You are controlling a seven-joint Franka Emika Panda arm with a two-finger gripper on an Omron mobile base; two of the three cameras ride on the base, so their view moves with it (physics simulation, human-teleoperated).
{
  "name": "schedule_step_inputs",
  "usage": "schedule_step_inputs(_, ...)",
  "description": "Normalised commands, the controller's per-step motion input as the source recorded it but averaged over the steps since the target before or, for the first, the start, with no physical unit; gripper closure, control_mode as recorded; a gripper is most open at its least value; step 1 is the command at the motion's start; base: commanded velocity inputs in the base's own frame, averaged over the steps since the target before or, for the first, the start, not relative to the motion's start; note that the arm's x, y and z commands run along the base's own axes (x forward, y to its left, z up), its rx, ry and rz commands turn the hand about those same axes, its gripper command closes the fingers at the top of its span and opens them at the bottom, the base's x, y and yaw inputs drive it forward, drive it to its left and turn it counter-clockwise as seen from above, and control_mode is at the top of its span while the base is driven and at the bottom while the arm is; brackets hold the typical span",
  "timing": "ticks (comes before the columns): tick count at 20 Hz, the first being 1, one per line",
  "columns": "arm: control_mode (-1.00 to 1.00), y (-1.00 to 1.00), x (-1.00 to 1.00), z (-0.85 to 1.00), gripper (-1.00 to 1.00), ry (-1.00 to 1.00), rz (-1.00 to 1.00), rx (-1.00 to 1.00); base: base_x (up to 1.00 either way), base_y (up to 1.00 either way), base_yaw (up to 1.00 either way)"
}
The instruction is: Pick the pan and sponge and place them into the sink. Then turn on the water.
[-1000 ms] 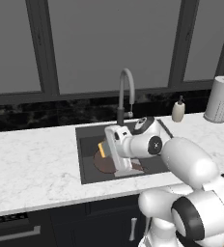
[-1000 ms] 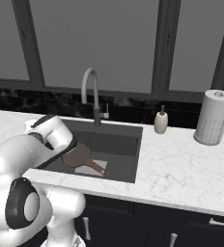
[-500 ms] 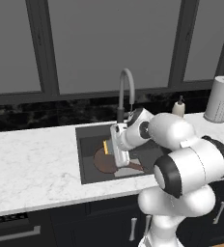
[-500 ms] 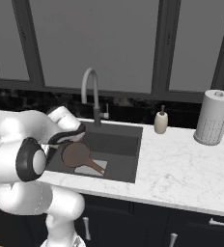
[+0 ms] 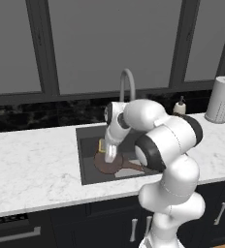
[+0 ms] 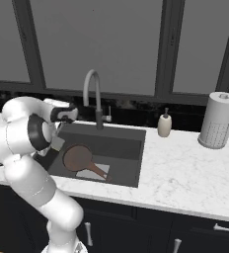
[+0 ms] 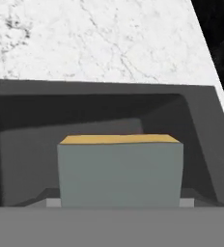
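1. Closest to the hand's camera is the sponge, grey-green face forward with a yellow strip along its upper edge — it fills the space just ahead of the jaws, though I cannot tell whether they are clamped on it or parted.
2. From the left, the jaws hang low inside the sink, the sponge showing as a small yellow patch just beside the wrist.
3. Below them lies the pan on the basin floor, its brown handle pointing toward the front rim.
4. Behind the sink stands the arched grey faucet; no stream falls from it.
5. Farther along the marble table — a beige soap bottle, then a paper towel roll.
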Motion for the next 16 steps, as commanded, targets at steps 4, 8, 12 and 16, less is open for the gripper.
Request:
schedule_step_inputs(4, -1.00, 0.18, 0.48, -0.23, 1.00, 0.02, -0.21, -0.10, 0.00, 0.00, 0.00)
schedule_step_inputs(8, -1.00, 0.00, 0.32, -0.59, 1.00, 0.02, -0.18, -0.09, 0.00, 0.00, 0.00)
schedule_step_inputs(12, -1.00, -0.07, 0.27, -0.67, 1.00, 0.03, -0.09, -0.01, 0.00, 0.00, 0.00)
schedule_step_inputs(16, -1.00, -0.09, 0.39, -0.46, 1.00, 0.00, -0.04, 0.00, 0.00, 0.00, 0.00)
